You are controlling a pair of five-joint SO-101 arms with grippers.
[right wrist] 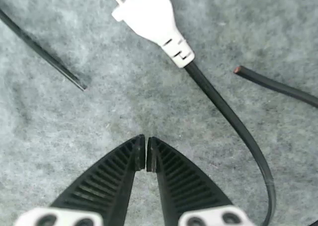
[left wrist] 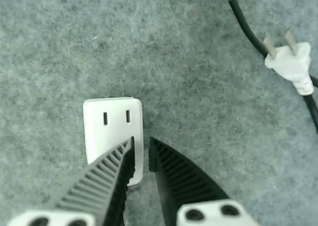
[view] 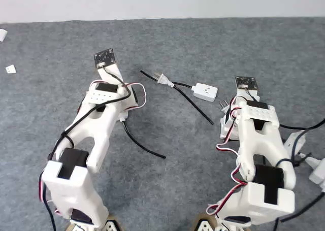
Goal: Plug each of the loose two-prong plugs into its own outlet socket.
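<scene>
my left pincer (left wrist: 141, 147) hangs low over the grey table (left wrist: 189, 52). its ribbed fingers are drawn nearly together, with a thin gap left between the tips and nothing held in them. one fingertip overlaps the edge of a white socket (left wrist: 112, 129), which lies flat with its two slots facing up; i cannot tell whether the tip touches it. well apart from the socket lies a white two-prong plug (left wrist: 289, 63), loose on the table, and a black cord end (left wrist: 247, 30) runs just past its prongs.

my right pincer (right wrist: 145, 154) is closed, tips meeting, empty, just above the table's grey surface. ahead of it lies a second plug (right wrist: 149, 15), also white and unplugged. its thick black cord (right wrist: 233, 121) curves away alongside the pincer.

from above, a second socket (view: 205, 92) lies flat between my two arms, near the first plug, with nothing plugged into it.
</scene>
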